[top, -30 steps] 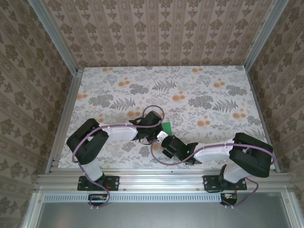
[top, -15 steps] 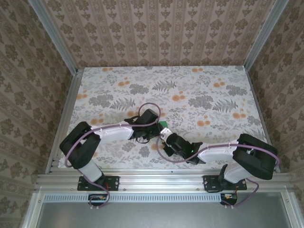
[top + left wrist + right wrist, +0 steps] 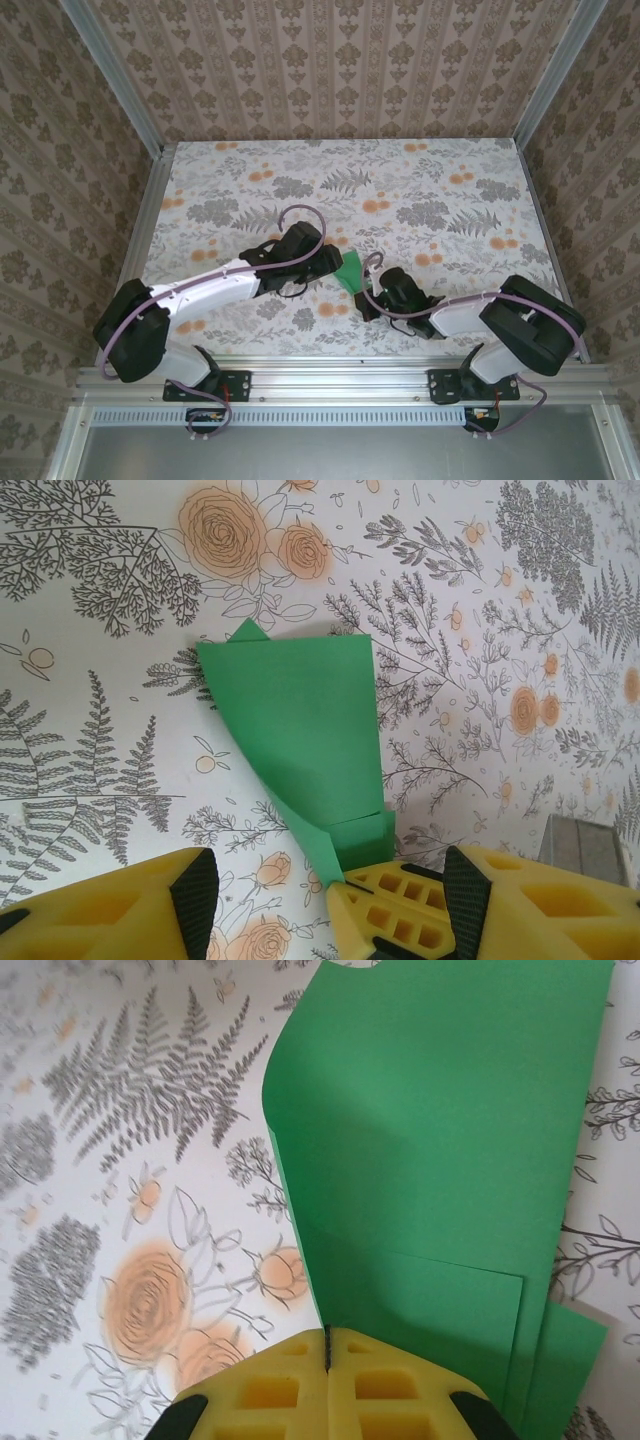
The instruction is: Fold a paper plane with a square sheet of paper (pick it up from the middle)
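Right wrist: green paper point(image 3: 450, 1110) clamped in my right jaws, left jaws apart

The green paper is folded into layers. There is a broad upper panel, a smaller flap with straight edges nearer my right jaws, and a narrow strip poking out at one side. It lies low over the floral table point(image 3: 450, 180), a little nearer than the middle, between my two wrists. From the left wrist, the green paper point(image 3: 300, 720) tapers from a wide far end to a narrow near end, and a small corner peeks out at the wide end's left.

My left arm point(image 3: 210, 285) stretches low from its base at the near-left and slants toward the table's centre, its wrist just left of the paper. My right arm point(image 3: 460, 312) is folded with the elbow out at the near-right. Its forearm lies low and reaches left to the paper's near end.

My right jaws are pressed together, yellow fingertips point(image 3: 270, 1400) meeting in a thin seam, and the paper's edge runs into that seam. My left jaws stand well apart, yellow fingers point(image 3: 100, 910) on either side of the paper's narrow end. I cannot tell whether they touch it.
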